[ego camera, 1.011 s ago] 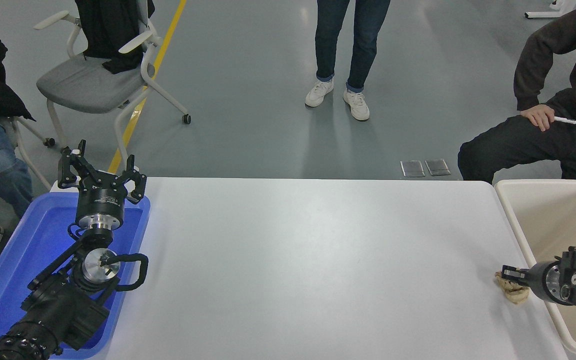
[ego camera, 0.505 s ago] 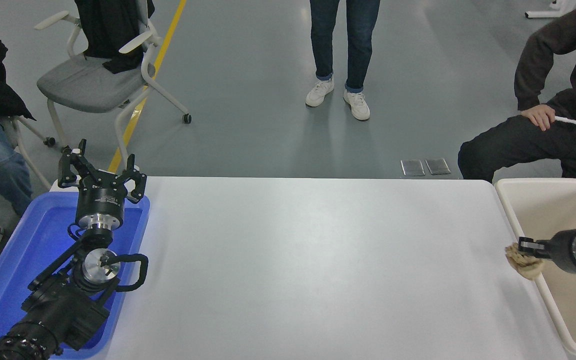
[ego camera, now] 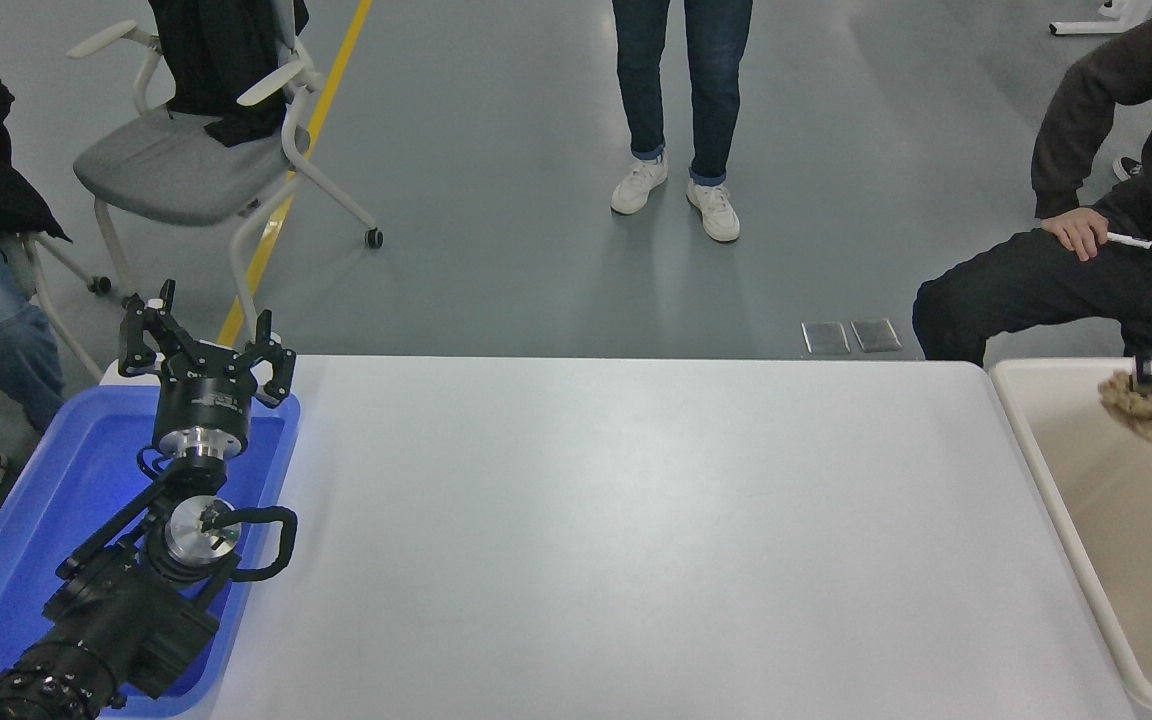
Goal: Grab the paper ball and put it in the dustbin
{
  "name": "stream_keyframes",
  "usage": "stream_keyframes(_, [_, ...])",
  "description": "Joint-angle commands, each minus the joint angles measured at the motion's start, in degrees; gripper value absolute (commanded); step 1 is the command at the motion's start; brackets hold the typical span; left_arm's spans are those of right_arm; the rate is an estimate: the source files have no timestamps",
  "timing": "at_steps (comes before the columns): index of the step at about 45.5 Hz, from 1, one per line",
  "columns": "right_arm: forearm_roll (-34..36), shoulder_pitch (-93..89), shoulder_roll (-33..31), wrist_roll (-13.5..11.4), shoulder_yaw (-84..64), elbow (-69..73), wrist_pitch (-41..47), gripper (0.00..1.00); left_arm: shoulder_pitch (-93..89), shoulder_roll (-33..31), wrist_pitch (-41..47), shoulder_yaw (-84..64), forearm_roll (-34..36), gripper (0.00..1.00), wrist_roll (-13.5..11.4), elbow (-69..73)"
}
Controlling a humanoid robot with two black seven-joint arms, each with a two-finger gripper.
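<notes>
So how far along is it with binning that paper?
The pickup looks done: the paper ball is off the white table, gripped by the right gripper over the dustbin. Only letting go is left. The left gripper sits parked over the blue tray.

Matte black left arm [ego camera: 126, 590] with silver joint discs, looped black cable.

Your left gripper [ego camera: 204, 345] over tray [ego camera: 6, 560], table's [ego camera: 616, 520] left | ball [ego camera: 1151, 415] in right gripper [ego camera: 1141, 372] above bin [ego camera: 1066, 500], right edge
</notes>
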Motion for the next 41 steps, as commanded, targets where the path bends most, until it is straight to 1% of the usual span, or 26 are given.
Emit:
stream_keyframes(1, [0.1, 8.7, 1.4, 0.0, -6.9, 2.7, 1.1, 0.0, 0.0, 0.0, 0.0, -0.1, 0.0, 0.99, 0.0, 0.0])
stream_keyframes(8, [0.2, 8.2, 0.9, -0.5, -7.1, 2.0, 1.3, 0.0, 0.0, 0.0, 0.0, 0.0, 0.0, 0.99, 0.0, 0.0])
stream_keyframes(12, [0.2, 6.7, 0.5, -0.5, -7.1, -0.8, 1.3, 0.0, 0.0, 0.0, 0.0, -0.1, 0.0, 0.99, 0.0, 0.0])
stream_keyframes(16, [0.2, 2.0, -1.4, -0.4, -5.9, -6.7, 1.3, 0.0, 0.0, 0.0, 0.0, 0.0, 0.0, 0.99, 0.0, 0.0])
stream_keyframes(23, [0.2, -11.6, -4.4, 0.6, -0.9, -22.3, 1.0, 0.0, 0.0, 0.0, 0.0, 0.0, 0.0, 0.99, 0.0, 0.0])
stream_keyframes(26, [0.2, -19.9, -5.0, 1.8, 4.5, -28.7, 1.0, 0.0, 0.0, 0.1, 0.0, 0.0, 0.0, 0.99, 0.0, 0.0])
stream_keyframes(35, [0.2, -47.2, -4.4, 2.0, 28.7, -42.2, 0.4, 0.0, 0.1, 0.0, 0.0, 0.0, -0.1, 0.99, -0.1, 0.1])
stream_keyframes(37, [0.2, -52.6, -3.4, 1.9, 34.2, -44.1, 0.0, 0.0, 0.0, 0.1, 0.0, 0.0, -0.1, 0.99, -0.1, 0.0])
stream_keyframes(41, [0.2, -60.6, 0.5, 1.5, 43.7, -47.4, -1.1, 0.0, 0.0, 0.1, 0.0, -0.1, -0.1, 0.99, -0.1, 0.1])
